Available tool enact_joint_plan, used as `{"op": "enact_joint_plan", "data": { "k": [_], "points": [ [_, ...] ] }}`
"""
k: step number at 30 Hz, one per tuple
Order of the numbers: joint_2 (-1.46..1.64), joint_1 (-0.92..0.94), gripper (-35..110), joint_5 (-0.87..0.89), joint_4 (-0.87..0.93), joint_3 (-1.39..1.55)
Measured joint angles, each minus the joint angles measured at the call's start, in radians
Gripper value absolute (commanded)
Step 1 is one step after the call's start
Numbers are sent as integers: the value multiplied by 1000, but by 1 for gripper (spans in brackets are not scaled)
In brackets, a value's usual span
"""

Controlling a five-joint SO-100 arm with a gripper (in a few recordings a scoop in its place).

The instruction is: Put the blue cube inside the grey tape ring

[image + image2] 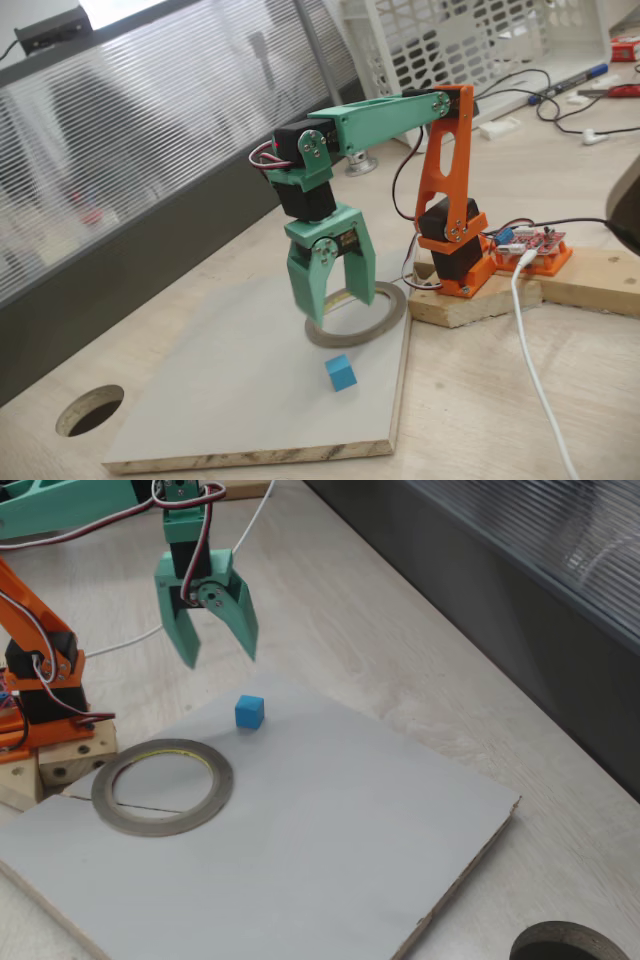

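One grey board [230, 400] lies on the wooden table [500, 400] and carries two things: one blue cube [340, 373] and one grey tape ring [375, 318]. The cube sits on bare board outside the ring, near the board's right edge in a fixed view [340, 373]. The ring lies flat by the corner closest to the arm's orange base [452, 250]. The single green gripper [218, 650] hangs above the board with jaws spread and nothing between them, seemingly nearer the cube than the ring's centre. One round hole [90, 410] is cut through the tabletop beyond the board's opposite corner.
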Motion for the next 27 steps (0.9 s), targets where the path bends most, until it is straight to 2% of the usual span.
{"op": "enact_joint_plan", "data": {
  "k": [2, 9, 27],
  "points": [
    [0, 0, 103, 0, 23, 0],
    [0, -9, 98, 0, 43, 2],
    [0, -14, 98, -5, 55, 25]
  ]
}}
